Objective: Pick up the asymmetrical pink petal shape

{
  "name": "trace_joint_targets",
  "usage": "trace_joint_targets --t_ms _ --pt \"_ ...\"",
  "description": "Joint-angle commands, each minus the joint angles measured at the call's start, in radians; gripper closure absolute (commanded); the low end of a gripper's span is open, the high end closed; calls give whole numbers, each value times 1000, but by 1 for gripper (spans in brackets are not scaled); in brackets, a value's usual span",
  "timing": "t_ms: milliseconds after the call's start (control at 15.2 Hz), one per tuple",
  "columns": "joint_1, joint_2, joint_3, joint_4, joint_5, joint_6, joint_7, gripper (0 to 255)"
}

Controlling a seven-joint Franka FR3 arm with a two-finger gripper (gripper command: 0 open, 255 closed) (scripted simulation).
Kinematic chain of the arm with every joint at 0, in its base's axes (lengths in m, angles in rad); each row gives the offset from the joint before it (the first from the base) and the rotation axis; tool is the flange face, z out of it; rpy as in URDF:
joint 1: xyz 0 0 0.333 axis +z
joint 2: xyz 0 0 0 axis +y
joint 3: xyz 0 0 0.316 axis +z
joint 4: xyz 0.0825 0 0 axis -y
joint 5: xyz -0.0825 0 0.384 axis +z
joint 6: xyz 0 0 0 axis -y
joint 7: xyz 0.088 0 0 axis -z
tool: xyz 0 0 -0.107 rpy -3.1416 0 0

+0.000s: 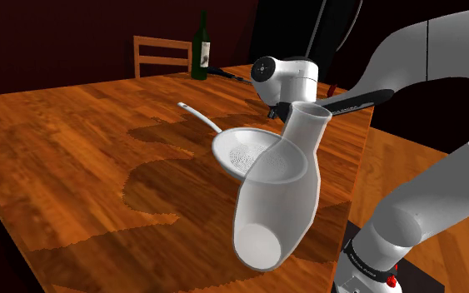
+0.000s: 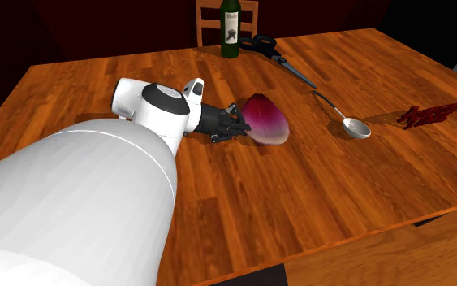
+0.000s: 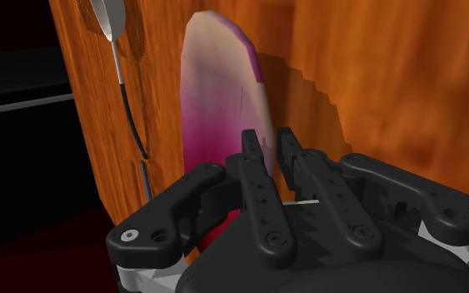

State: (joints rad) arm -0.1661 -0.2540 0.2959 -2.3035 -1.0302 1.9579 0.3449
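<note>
The pink petal shape (image 2: 267,118), magenta fading to pale, lies on the wooden table (image 2: 218,195) near its middle. My black gripper (image 2: 236,122) reaches in low and level from the second exterior view's left, and its tips touch the petal's near edge. In the wrist view the petal (image 3: 220,91) stretches away just beyond the gripper (image 3: 270,148). The two fingers (image 3: 253,154) stand close together with a narrow gap, pinched at the petal's rim. In the shoulder view a white flask-shaped thing (image 1: 278,191) covers the fingers and the petal.
A metal spoon (image 2: 355,127) lies beyond the petal at the second exterior view's right, with a red object (image 2: 429,114) farther right. Black scissors (image 2: 275,53), a green bottle (image 2: 231,24) and a chair (image 1: 162,54) are at the far edge. A white long-handled bowl (image 1: 245,154) lies behind the flask.
</note>
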Motion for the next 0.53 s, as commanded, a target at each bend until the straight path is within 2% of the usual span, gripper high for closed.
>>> trace_joint_targets --t_ms 0,462 --pt "0 0 0 0 0 0 0 255" --pt "1 -13 -3 24 15 -16 -36 255"
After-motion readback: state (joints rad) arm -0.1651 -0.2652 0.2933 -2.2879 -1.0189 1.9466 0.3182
